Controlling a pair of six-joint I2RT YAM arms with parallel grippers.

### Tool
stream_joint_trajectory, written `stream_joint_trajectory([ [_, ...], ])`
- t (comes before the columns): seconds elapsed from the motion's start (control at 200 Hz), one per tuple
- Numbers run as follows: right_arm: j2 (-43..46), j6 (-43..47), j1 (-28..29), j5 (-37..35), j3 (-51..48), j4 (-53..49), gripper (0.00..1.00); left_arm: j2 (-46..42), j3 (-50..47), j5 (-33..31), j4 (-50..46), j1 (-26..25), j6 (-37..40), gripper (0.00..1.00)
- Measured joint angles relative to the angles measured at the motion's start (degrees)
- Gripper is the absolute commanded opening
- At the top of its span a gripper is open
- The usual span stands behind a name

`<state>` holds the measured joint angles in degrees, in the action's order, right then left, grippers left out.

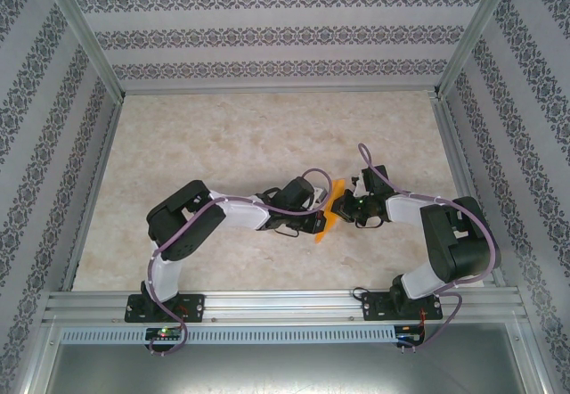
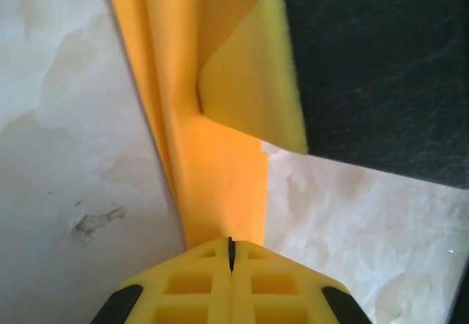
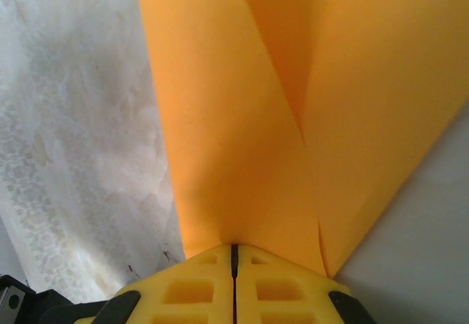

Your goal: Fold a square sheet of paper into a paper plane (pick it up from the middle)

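While the left arm reaches inward over the pale, marbled tabletop point(image 1: 223, 135), the left gripper point(image 1: 313, 210) sits near the table's middle. In the left wrist view its yellow fingers point(image 2: 194, 291) are clenched together, and the near edge of a thin, bright orange sheet of paper point(image 2: 212, 155) is pinched in the seam between them. The sheet runs away from that grip in long lengthwise folds, on or just over the marbled surface seen on either side. Further up, a yellow pad point(image 2: 253, 93) on a black finger meets the sheet's right side. From above, the orange sheet point(image 1: 328, 211) stands as a narrow strip between the two grippers, touching both. To its right, the right gripper point(image 1: 344, 207) points inward. In the right wrist view its yellow fingers point(image 3: 190, 291) are likewise squeezed shut, clamping the sheet's edge, and a crease runs up the orange surface point(image 3: 242, 119).
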<state>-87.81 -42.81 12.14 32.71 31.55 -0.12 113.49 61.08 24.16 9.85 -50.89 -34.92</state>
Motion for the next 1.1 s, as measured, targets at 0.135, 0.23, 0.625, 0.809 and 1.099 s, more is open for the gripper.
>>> stream_joint_trajectory([
  [0.135,0.2,-1.9,0.0,0.9,-0.3,1.2,0.09,0.5,0.5,0.0,-0.2,0.0,0.5,0.00],
  [0.23,1.8,-3.8,0.0,1.9,-0.3,1.7,0.10,0.5,0.6,-0.4,-0.5,0.0,1.9,0.00],
  [0.625,-1.0,-7.1,0.4,4.3,0.4,6.6,0.10,0.5,-0.4,-0.5,0.8,0.0,5.6,0.00],
  [0.809,-3.7,-6.5,0.8,3.7,2.9,5.3,0.10,0.5,-0.4,-0.4,0.8,0.0,6.8,0.00],
  [1.099,-9.6,-3.5,0.7,2.7,8.8,0.9,0.10,-0.4,-2.3,-0.9,2.1,0.0,8.1,0.00],
])
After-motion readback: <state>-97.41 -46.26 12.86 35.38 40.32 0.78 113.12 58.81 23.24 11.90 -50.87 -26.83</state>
